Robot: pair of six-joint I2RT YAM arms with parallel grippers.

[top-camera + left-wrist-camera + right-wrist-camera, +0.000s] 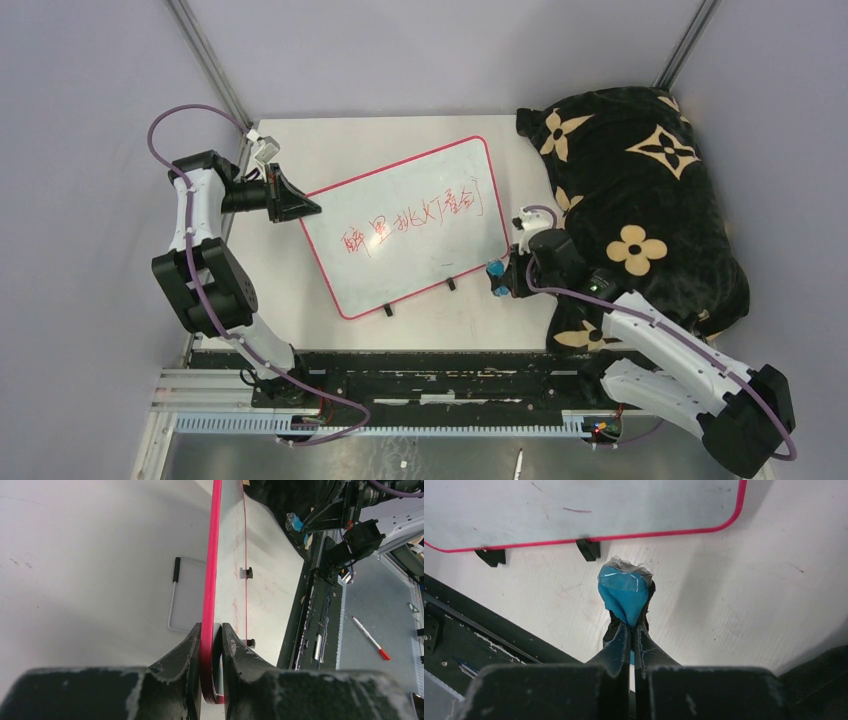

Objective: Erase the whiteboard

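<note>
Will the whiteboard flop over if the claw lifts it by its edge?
Probably not: the whiteboard looks flat and straight-edged, so likely stiff. It seems thin, so perhaps light. The left claw pinches only its smooth red rim near one corner, so it might slip or swing.

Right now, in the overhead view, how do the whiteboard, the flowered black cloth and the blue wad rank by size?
1. flowered black cloth, clearly largest
2. whiteboard
3. blue wad, tiny beside both
</note>
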